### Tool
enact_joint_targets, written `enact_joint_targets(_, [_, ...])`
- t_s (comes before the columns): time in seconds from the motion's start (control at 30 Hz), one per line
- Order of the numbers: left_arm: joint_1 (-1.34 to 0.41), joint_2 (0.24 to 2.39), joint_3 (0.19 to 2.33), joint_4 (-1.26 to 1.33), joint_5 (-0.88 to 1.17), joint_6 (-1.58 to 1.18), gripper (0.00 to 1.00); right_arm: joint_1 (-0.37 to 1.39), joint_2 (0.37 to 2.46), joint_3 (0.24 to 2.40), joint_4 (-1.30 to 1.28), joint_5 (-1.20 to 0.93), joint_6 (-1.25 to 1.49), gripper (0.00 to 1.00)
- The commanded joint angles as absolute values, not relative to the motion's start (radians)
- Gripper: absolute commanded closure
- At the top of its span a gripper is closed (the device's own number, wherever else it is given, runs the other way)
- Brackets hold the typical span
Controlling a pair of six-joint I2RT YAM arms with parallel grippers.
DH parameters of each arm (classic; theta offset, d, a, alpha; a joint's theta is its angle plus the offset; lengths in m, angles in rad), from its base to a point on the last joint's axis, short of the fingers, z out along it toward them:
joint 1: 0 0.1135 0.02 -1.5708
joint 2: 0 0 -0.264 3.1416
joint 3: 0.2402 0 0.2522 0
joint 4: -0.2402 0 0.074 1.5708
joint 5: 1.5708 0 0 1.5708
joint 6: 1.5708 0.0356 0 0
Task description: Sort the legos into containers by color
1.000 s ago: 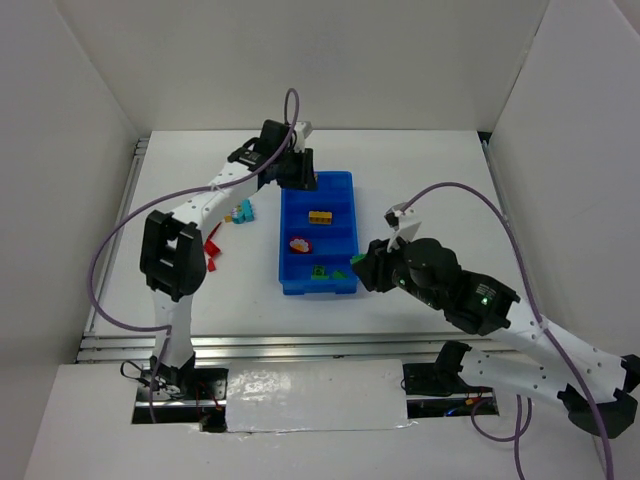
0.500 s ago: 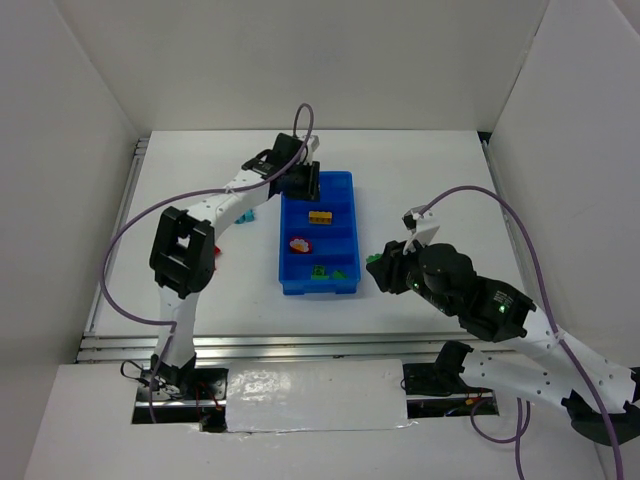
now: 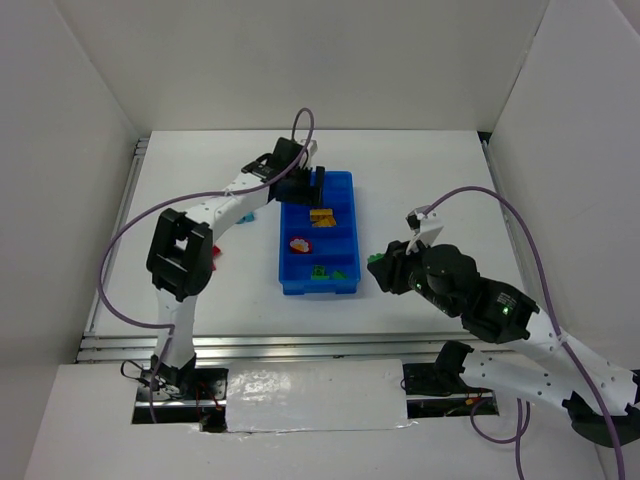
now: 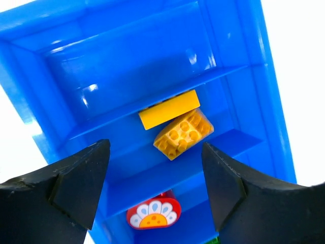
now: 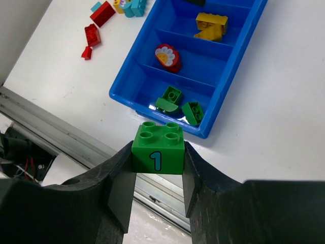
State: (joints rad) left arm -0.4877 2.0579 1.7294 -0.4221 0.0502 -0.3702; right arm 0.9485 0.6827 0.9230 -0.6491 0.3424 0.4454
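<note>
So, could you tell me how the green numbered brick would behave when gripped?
The green brick looks like rigid plastic, so probably won't deform. Its glossy sides, pinched by the right claw, might slip. Blocky, it likely won't roll.

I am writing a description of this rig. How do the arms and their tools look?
Both arms are white links with black joints: left arm, right arm. A purple cable loops along each. The left tool and right tool have matte black, wedge-shaped fingers.
</note>
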Motion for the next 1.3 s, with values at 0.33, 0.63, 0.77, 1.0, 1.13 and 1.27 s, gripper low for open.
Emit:
enact_joint_targets(0.33, [-0.469,1.602,1.784,-0.669,-0.328,-0.506,0.01,0.936,0.958,0.928,-0.606,0.340,0.636,1.00])
enact_joint_targets(0.63, [-0.351,1.273,1.510,-0.877,-0.388,-0.525,0.00,0.922,1.265,1.109,-0.653,0.383,0.729,1.00])
enact_joint_targets(0.77, [-0.328,1.135,1.402,-0.896,-0.379,-0.537,0.01,0.907,1.334,1.170,-0.652,0.377,0.758,1.00])
enact_joint_targets(1.0, [-0.316,1.078,1.358,-0.979,-0.423,-0.574,0.00,0.904,1.448,1.243,-0.687,0.377,0.776,1.00])
enact_joint_targets(1.13, [-0.313,1.081,1.371,-1.000,-0.425,-0.580,0.00,0.904,1.492,1.255,-0.689,0.353,0.772,1.00])
enact_joint_targets(1.27, [-0.311,1.097,1.384,-1.022,-0.430,-0.591,0.01,0.904,1.514,1.243,-0.672,0.341,0.767,1.00])
